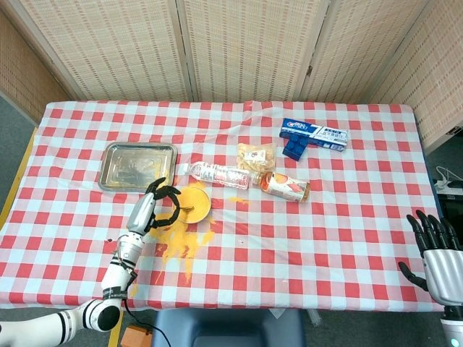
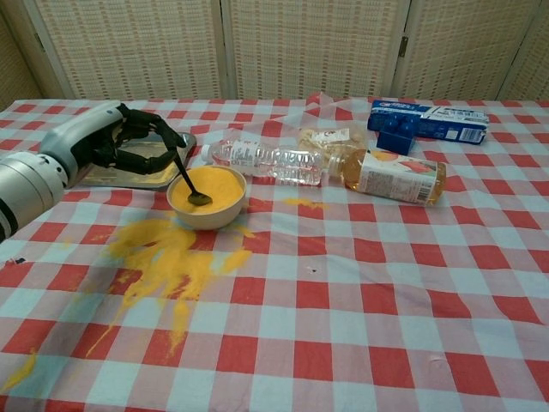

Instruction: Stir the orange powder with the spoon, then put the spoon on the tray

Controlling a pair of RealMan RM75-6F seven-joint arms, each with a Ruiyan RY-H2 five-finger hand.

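Observation:
A cream bowl (image 2: pixel 207 199) (image 1: pixel 194 204) full of orange powder stands left of the table's middle. My left hand (image 2: pixel 116 143) (image 1: pixel 153 204) holds a dark spoon (image 2: pixel 185 178) by its handle, and the spoon's tip dips into the powder on the bowl's near-left side. Behind the hand lies the metal tray (image 1: pixel 137 165) (image 2: pixel 133 171), smeared with some orange powder. My right hand (image 1: pixel 438 247) hangs open at the lower right edge of the head view, away from the table's objects.
Spilled orange powder (image 2: pixel 163 260) covers the cloth in front of the bowl. Behind the bowl lie a clear water bottle (image 2: pixel 264 160), an orange drink bottle (image 2: pixel 388 176) and a snack bag (image 1: pixel 255 155). A blue box (image 2: pixel 426 122) sits at the back right.

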